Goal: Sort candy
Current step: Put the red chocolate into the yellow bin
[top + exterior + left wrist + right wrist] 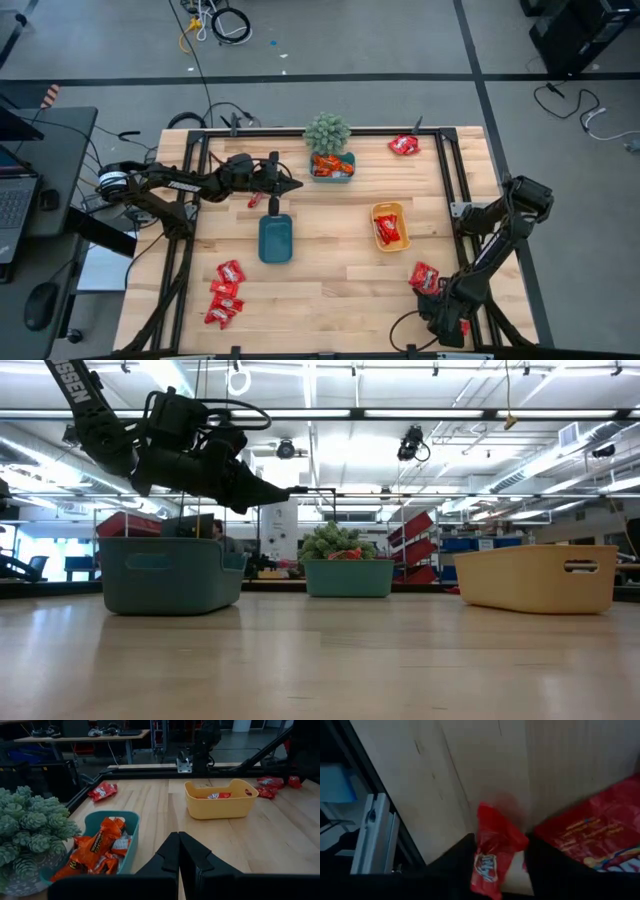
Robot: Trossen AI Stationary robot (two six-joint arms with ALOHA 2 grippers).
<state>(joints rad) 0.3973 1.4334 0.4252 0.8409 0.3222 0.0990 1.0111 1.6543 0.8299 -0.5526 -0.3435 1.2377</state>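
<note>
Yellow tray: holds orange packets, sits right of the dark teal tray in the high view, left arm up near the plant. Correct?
Not quite. The candy in the yellow tray is red, not orange; the high view and the left wrist view both show it. The orange packets lie in the small teal tray beside the plant. The rest holds: yellow tray right of the dark teal tray, left gripper near the plant.

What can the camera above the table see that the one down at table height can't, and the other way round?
Only the overhead view shows these loose red candy packets lying flat on the wood: a cluster near the left front corner and some by the right gripper. It also shows the red candy inside the yellow tray.

Only the table-height view shows the room's ceiling lights and shelving beyond.

Both show the left gripper raised over the table, the dark teal tray, the yellow tray and the potted plant.
</note>
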